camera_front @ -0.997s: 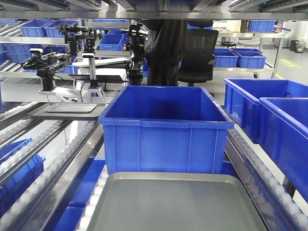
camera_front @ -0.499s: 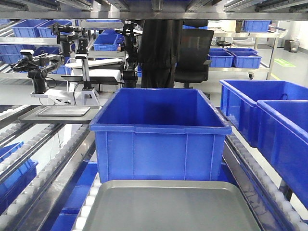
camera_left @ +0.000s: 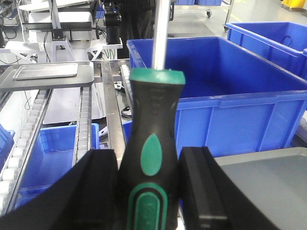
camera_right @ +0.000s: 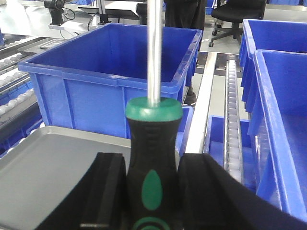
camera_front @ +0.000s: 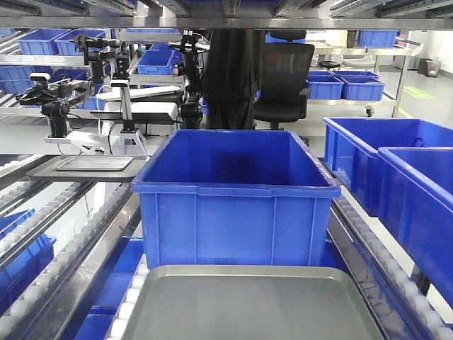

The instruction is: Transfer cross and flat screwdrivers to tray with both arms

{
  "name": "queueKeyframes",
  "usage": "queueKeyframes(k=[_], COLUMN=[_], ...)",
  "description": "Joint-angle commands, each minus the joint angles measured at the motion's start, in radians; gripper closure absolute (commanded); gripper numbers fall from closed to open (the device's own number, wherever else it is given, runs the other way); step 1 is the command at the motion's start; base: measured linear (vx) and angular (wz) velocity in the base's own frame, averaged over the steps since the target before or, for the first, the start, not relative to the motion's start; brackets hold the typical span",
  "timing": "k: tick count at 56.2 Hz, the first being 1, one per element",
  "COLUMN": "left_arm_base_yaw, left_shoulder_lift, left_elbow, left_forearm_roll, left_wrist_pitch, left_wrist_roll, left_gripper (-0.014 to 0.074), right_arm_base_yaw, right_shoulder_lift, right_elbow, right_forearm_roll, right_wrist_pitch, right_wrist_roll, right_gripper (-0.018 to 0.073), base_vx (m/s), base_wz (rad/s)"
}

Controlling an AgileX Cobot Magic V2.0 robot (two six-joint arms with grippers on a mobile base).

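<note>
Carry step. My left gripper (camera_left: 149, 187) clamps the left screwdriver (camera_left: 154, 110) and my right gripper (camera_right: 153, 191) clamps the right screwdriver (camera_right: 153, 134). Tips are out of frame, so which is cross is unclear. Tray (camera_front: 255, 304) sits bare in front of the blue bin (camera_front: 233, 219). Next, lower both over it and release.

The left gripper (camera_left: 147, 155) has 2 matte black fingers (camera_left: 98, 187), which appear along the lower edge of the left wrist view. The finger on that view's left side has a broad, smooth face sloping outward. The other is a rectangular block with rounded corners and a stepped, layered inner edge. The right gripper (camera_right: 151, 160) has 2 fingers (camera_right: 206, 191) in the same matte black finish, with squared tips and sloping shoulders. 1 finger bears a short pale mark low down, too small to identify.
</note>
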Motion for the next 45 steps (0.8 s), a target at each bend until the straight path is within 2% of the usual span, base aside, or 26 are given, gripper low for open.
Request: queueKeyframes(k=[1,8,13,19,25,30,34,38,45], left_arm_base_yaw=[-0.004,-0.004,-0.004,-0.004,-0.005,-0.009,-0.046,-0.087,-0.158], left_shoulder_lift=[-0.010,-0.009,-0.009,0.020,0.080,0.154,0.230,0.306,0.431], left_elbow=[-0.030,-0.030,-0.030,-0.030,-0.030,-0.030,-0.030,-0.030,-0.030], left_forearm_roll=[-0.008,-0.013,-0.053,-0.115,-0.244,-0.412,-0.520,-0.561,-0.560], left_wrist_pitch=[-0.095,-0.090,-0.068,-0.048,-0.046,-0.038,-0.020,-0.023,-0.031], left_wrist_roll=[0.000,-0.001,-0.004,-0.001,0.057,0.163,0.236,0.236,0.185], left_gripper=[0.0599,0.0599,0.0599,0.0599,0.0598,0.0595,0.0595,0.0594,0.0594], right_arm_base_yaw=[-0.002,-0.002,-0.002,-0.002,-0.002,0.008,0.046,0.084,0.123], right_shoulder_lift=[-0.001,-0.001,0.002,0.031,0.093,0.171,0.240,0.315,0.430], right_elbow=[-0.029,-0.029,-0.029,-0.029,-0.029,-0.029,-0.029,-0.029,-0.029], right_forearm_roll=[0.009,0.016,0.058,0.063,0.081,0.135,0.161,0.159,0.162], right_wrist_pitch=[-0.090,-0.090,-0.091,-0.082,-0.057,-0.012,-0.006,-0.019,-0.024], right_wrist_roll=[-0.006,-0.002,-0.002,-0.003,-0.006,-0.059,-0.083,-0.077,-0.036], right_gripper=[0.0567,0.0567,0.0567,0.0567,0.0567,0.0567,0.0567,0.0567,0.0567], base_vx=[0.00,0.00,0.00,0.00,0.00,0.00,0.00,0.00,0.00], base_wz=[0.00,0.00,0.00,0.00,0.00,0.00,0.00,0.00,0.00])
